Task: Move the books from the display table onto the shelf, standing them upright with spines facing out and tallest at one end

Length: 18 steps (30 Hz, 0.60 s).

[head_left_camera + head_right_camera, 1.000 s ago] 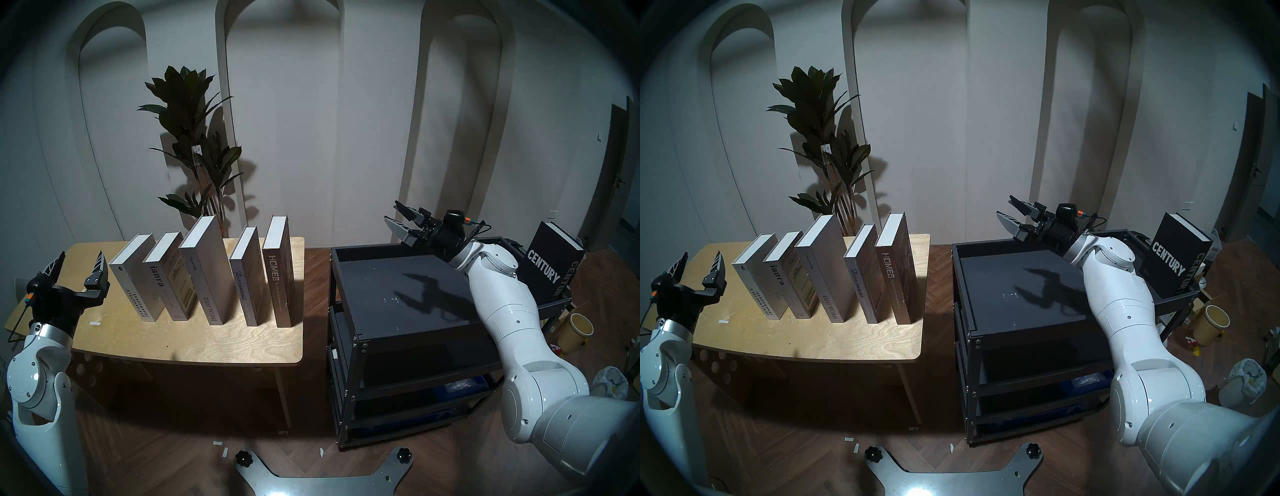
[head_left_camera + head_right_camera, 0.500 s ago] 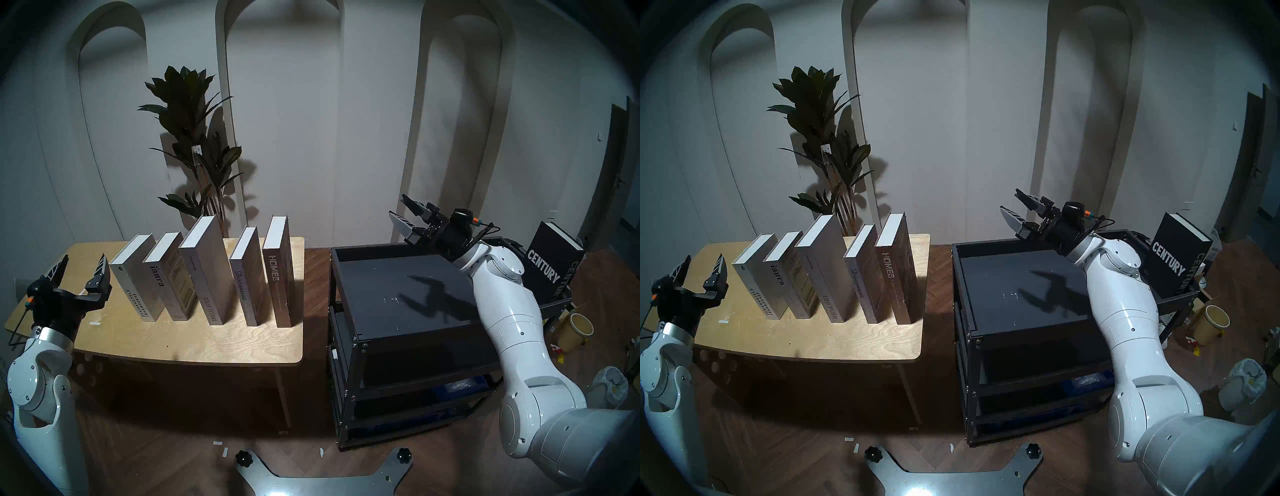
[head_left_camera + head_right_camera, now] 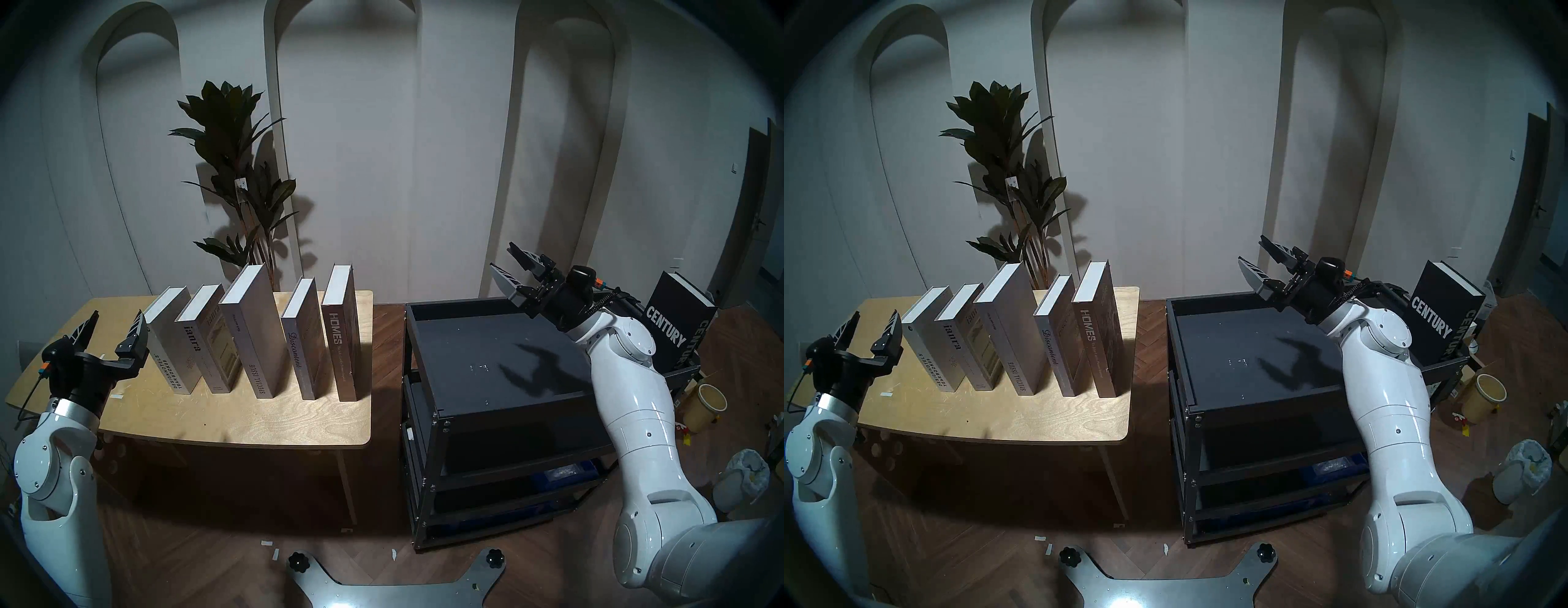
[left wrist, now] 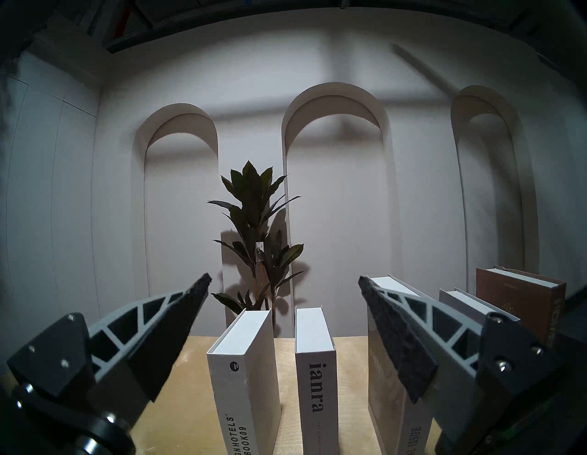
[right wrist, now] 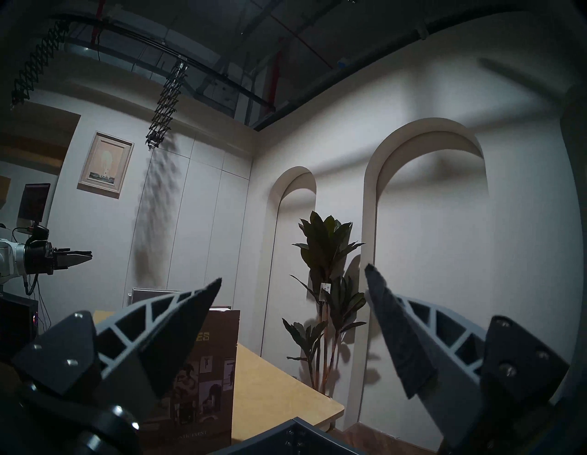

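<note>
Five books stand upright in a row on the surface, spines toward the robot; CENTURY already stands on the shelf. The left fingers, spread wide and empty, sit just left of the end book, far nearer than the right fingers, also open and empty. Since the earlier frame the left has edged toward the row, and the right has drawn back toward CENTURY.
</note>
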{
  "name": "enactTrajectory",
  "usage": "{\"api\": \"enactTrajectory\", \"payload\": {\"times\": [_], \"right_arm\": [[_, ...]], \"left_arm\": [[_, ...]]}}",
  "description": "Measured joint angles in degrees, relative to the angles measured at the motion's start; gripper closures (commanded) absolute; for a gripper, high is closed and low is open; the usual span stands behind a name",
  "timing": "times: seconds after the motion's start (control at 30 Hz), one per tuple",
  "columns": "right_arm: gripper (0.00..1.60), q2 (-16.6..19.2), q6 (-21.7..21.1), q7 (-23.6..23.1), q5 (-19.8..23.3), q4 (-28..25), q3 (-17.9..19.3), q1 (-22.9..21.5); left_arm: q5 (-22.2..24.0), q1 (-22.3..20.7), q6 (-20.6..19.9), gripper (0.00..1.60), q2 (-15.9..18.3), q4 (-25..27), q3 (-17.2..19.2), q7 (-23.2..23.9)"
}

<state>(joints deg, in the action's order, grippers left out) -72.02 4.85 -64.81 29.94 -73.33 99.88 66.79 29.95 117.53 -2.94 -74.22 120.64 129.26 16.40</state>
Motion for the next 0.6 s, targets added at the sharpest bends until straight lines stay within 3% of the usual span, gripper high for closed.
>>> {"api": "enactTrajectory", "payload": {"times": [0.6], "right_arm": [[0.0, -1.8, 0.3, 5.9, -0.1, -12.5, 4.3, 10.1]], "left_arm": [[1.7, -2.5, -0.5, 0.0, 2.8, -7.7, -2.3, 2.8]]}}
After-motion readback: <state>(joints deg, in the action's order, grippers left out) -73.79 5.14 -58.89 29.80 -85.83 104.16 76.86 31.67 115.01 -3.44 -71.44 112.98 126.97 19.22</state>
